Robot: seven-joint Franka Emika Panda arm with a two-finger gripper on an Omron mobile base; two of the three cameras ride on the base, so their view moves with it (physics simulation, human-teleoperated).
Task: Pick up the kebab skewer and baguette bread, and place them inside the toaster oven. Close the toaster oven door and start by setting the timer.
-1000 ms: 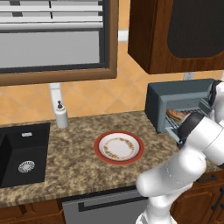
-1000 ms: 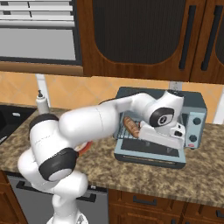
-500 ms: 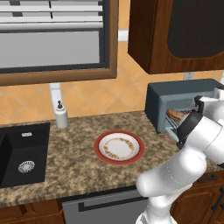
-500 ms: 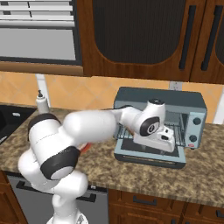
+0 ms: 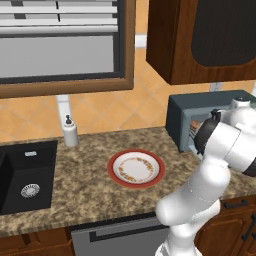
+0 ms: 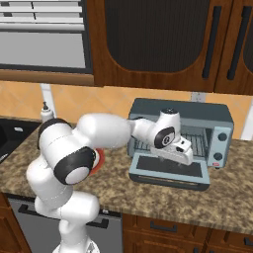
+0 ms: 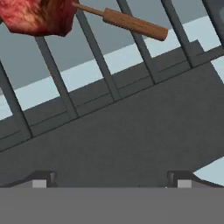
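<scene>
Gripper (image 7: 111, 177) jaws spread wide, empty, at frame bottom. Kebab skewer (image 7: 94, 16) lies on the toaster oven (image 6: 217, 123) wire rack (image 7: 100, 65), upper left, well above the jaws, apart.

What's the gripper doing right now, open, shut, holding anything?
Gripper: open, holding nothing; skewer lies on the oven rack ahead of it.

Speckled granite counter (image 5: 90, 185), matt
</scene>
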